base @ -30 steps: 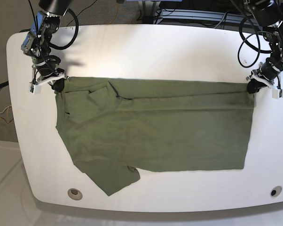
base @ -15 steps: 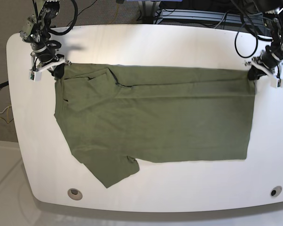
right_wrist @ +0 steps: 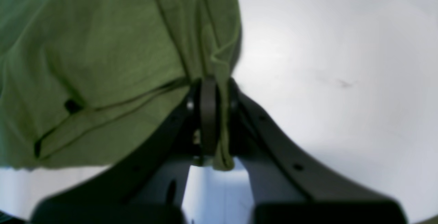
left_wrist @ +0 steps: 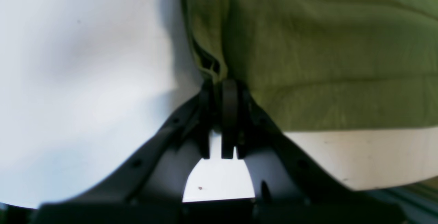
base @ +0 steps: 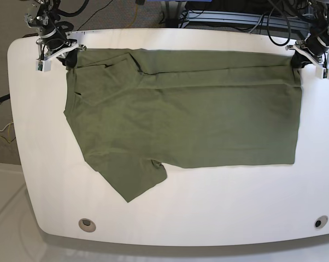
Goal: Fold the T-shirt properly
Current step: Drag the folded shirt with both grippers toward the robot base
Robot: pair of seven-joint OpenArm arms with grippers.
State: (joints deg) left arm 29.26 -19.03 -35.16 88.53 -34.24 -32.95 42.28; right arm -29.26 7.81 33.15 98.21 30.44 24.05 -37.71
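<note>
The olive-green T-shirt [base: 192,114] lies spread across the white table [base: 208,218], folded once along its far edge, with a sleeve pointing to the near left. My left gripper [base: 297,60] is shut on the shirt's far right corner; in the left wrist view the black fingers [left_wrist: 230,104] pinch the T-shirt [left_wrist: 325,53] at its edge. My right gripper [base: 69,57] is shut on the far left corner; the right wrist view shows a fold of the T-shirt [right_wrist: 102,63] clamped between the fingers [right_wrist: 207,107].
Both grippers sit close to the table's far edge. Cables [base: 279,27] and dark equipment [base: 224,13] lie beyond that edge. Two round holes, one [base: 87,224] at the near left and one [base: 318,222] at the near right, mark the table's near side.
Both grippers have pulled the shirt's held corners toward the far edge of the table, and the whole shirt has slid that way with them. The grips are unchanged.
</note>
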